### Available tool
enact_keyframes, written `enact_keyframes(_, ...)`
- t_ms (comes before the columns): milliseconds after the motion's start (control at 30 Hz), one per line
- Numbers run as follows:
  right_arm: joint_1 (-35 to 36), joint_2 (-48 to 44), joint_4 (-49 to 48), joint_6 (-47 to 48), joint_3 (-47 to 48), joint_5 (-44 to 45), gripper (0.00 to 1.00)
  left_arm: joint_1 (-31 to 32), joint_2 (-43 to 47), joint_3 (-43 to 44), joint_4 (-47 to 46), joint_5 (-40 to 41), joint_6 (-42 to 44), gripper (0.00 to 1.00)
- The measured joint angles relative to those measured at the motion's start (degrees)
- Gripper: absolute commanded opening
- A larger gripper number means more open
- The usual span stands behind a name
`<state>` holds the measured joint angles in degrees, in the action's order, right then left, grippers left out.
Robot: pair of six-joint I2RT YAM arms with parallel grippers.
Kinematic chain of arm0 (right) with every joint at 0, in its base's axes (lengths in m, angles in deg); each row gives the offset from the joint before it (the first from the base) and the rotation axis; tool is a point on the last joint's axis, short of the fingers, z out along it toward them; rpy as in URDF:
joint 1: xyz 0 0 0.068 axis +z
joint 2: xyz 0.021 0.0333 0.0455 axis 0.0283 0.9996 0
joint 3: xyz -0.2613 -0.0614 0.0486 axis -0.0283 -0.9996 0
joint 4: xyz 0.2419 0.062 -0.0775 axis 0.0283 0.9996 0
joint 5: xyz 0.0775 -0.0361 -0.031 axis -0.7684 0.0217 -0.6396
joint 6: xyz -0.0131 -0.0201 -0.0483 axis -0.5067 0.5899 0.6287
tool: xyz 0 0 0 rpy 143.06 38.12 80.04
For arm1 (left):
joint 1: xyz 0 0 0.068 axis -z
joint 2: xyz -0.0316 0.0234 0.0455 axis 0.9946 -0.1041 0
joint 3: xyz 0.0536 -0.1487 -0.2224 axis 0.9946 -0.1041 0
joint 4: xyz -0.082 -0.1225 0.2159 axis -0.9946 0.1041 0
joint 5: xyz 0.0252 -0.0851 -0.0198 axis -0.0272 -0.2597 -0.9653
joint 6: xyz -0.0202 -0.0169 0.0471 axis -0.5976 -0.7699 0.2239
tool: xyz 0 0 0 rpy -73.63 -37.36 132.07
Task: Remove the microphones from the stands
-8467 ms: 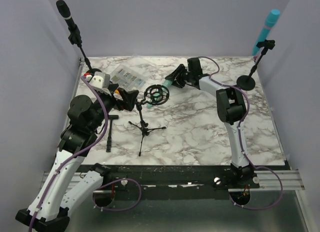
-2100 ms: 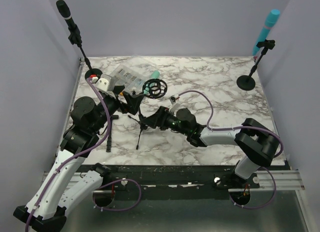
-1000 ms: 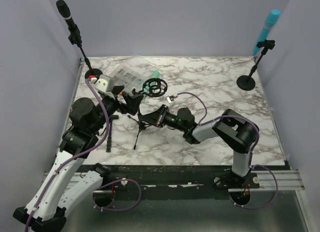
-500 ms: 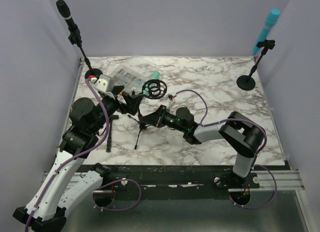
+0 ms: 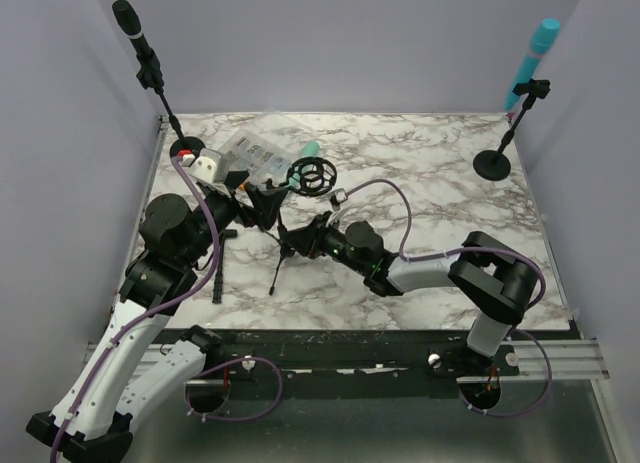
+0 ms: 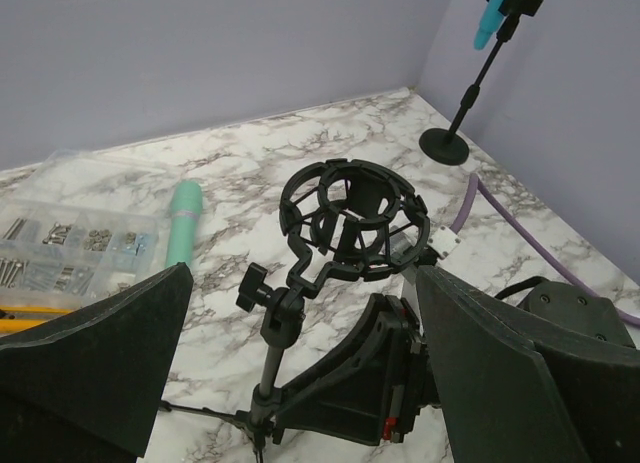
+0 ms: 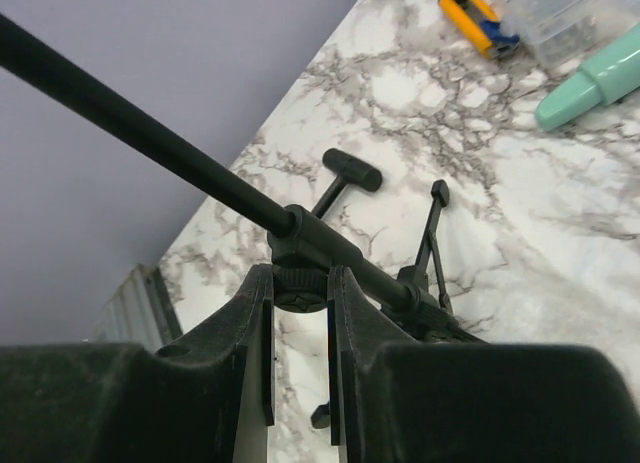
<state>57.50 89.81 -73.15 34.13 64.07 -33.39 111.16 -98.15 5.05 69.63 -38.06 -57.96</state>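
The teal microphone (image 5: pixel 308 149) lies flat on the table beside the clear parts box, out of the stand; the left wrist view also shows the microphone (image 6: pixel 183 223). The black tripod stand (image 5: pixel 283 251) carries an empty shock mount (image 5: pixel 313 175). My right gripper (image 7: pixel 300 283) is shut on the knurled knob (image 7: pixel 300 295) of the stand's pole clamp, low on the pole (image 7: pixel 190 155). My left gripper (image 6: pixel 300 283) is open, its wide fingers (image 6: pixel 100 353) standing short of the stand, to its left, without touching it.
A clear parts box (image 5: pixel 255 153) sits at the back left. A black microphone on a stand (image 5: pixel 130 23) rises at the back left corner, a teal one (image 5: pixel 540 43) at the back right. A black T-handle tool (image 5: pixel 218 273) lies left of the tripod.
The microphone, once in the shock mount in my right gripper, now lies on the table. Over the last second my right arm's elbow swung right while its gripper stayed on the stand.
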Motion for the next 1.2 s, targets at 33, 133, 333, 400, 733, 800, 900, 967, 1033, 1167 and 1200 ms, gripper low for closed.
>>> enact_keyframes(33, 0.4, -0.1, 0.1, 1.4, 0.0, 1.2, 0.01, 0.0, -0.1, 0.0, 0.0, 0.0, 0.0, 0.99)
enact_keyframes(133, 1.4, -0.4, 0.2, 5.5, 0.0, 5.1, 0.01, 0.0, -0.2, 0.0, 0.0, 0.0, 0.0, 0.99)
enact_keyframes(333, 3.7, -0.5, 0.5, 13.4, 0.7, 12.6, 0.01, 0.0, -0.3, 0.0, 0.0, 0.0, 0.0, 0.99)
enact_keyframes(400, 4.3, -0.5, 0.8, 16.2, 1.0, 14.8, 0.01, 0.0, -0.3, 0.0, 0.0, 0.0, 0.0, 0.98)
enact_keyframes(733, 7.6, 0.7, 5.1, 33.1, 5.2, 24.5, 0.01, 0.0, -0.3, 0.0, 0.0, 0.0, 0.0, 0.99)
enact_keyframes(800, 8.4, 1.4, 5.6, 37.1, 6.2, 26.4, 0.00, 0.0, -0.3, 0.0, 0.0, 0.0, 0.0, 0.99)
enact_keyframes(900, 10.3, 2.4, 6.3, 43.8, 7.7, 30.0, 0.00, 0.0, -0.3, 0.0, 0.0, 0.1, 0.0, 0.99)
enact_keyframes(967, 10.9, 2.7, 7.0, 47.8, 8.5, 31.2, 0.00, 0.0, -0.3, 0.0, 0.0, 0.1, 0.0, 0.99)
enact_keyframes(1033, 11.6, 2.9, 8.0, 50.5, 9.1, 31.6, 0.01, 0.0, -0.2, 0.0, 0.0, 0.2, 0.0, 0.99)
enact_keyframes(1167, 13.3, 4.4, 10.2, 58.1, 11.6, 34.8, 0.00, 0.0, 0.9, -0.1, 0.3, 1.8, 0.0, 0.98)
enact_keyframes(1200, 13.9, 5.0, 10.5, 60.1, 12.3, 36.0, 0.00, 0.0, 1.4, -0.2, 0.4, 2.6, 0.0, 0.98)
